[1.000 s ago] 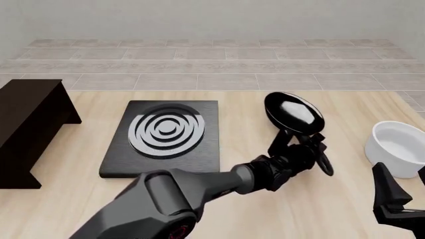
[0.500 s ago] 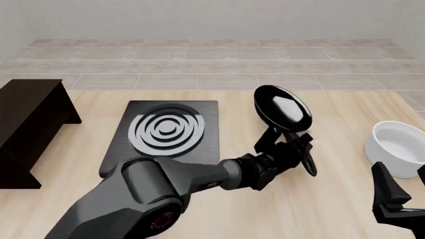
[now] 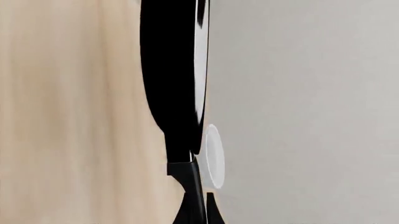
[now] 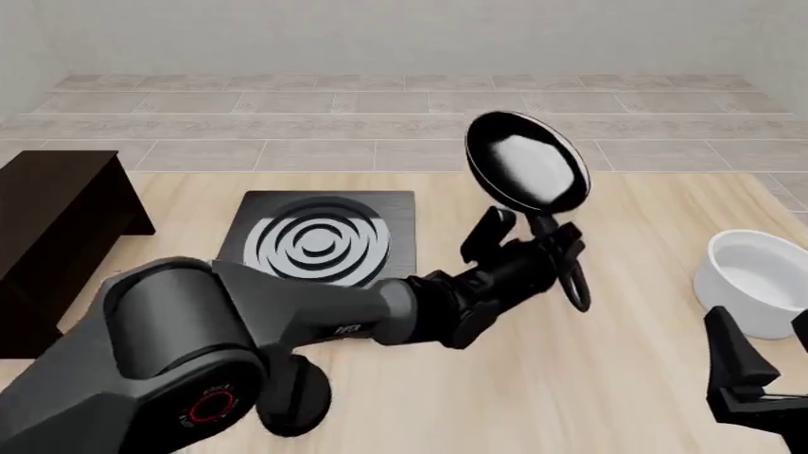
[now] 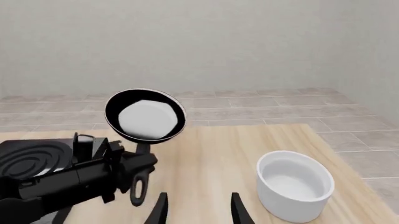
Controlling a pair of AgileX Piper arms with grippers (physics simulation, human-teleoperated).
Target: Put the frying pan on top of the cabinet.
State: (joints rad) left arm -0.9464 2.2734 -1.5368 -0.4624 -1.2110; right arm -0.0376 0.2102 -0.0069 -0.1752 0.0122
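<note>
The frying pan (image 4: 527,161) is black with a glossy whitish inside. It is off the table and tilted up on edge, its inside facing the camera. My left gripper (image 4: 531,243) is shut on its thin handle, whose loop (image 4: 577,284) hangs below. In the left wrist view the pan (image 3: 171,70) shows edge-on. In the right wrist view the pan (image 5: 146,114) stands above the left gripper (image 5: 118,168). The dark cabinet (image 4: 57,227) stands at the far left, apart from the pan. My right gripper (image 5: 199,212) is open and empty at the near right (image 4: 767,369).
A flat black stove plate (image 4: 316,251) with silver rings lies between the cabinet and the pan. A white bowl (image 4: 758,279) stands at the right, just beyond my right gripper; it also shows in the right wrist view (image 5: 293,184). A tiled floor lies behind the table.
My left gripper has raised the pan higher, tipped it more upright and carried it a little left. The right arm has not moved.
</note>
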